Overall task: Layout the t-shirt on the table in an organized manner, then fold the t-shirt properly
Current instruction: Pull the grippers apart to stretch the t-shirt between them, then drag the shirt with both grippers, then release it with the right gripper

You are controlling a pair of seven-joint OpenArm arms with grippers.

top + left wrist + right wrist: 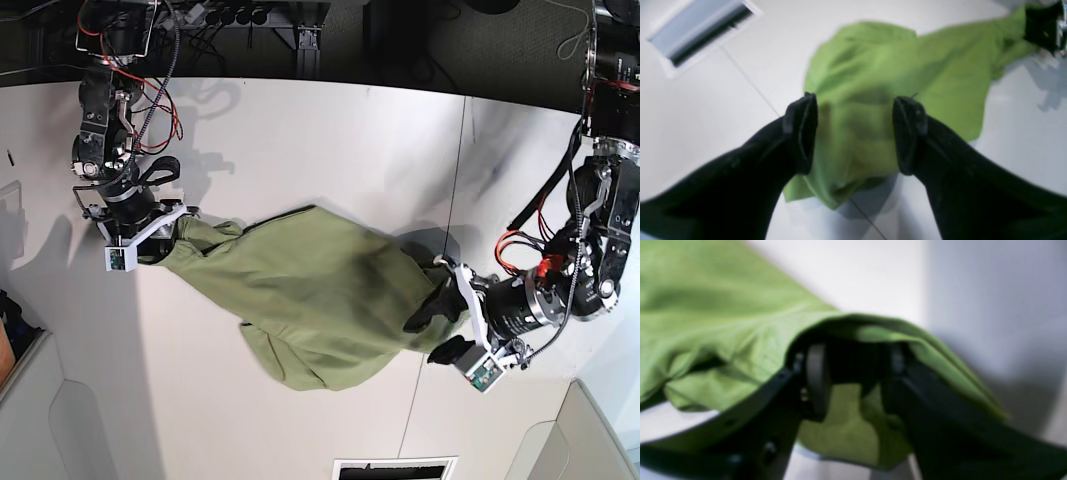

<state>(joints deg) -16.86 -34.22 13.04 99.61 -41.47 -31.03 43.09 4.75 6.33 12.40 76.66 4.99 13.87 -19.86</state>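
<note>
Base view, t-shirt (pixel 320 300) stretched on table (pixel 300 150), left pincer (pixel 440 325) spread.

The right wrist view is blurred throughout; the t-shirt (pixel 740 323) drapes over the right claw (pixel 853 363), hiding its tips. In the base view that claw (pixel 178 232) is buried in cloth. The left wrist view's far cloth is smeared.

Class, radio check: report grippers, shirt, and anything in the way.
Left gripper open, cloth below its fingers. Right gripper partly open, shirt edge draped over it. Shirt bunched on table. Nothing in the way.
</note>
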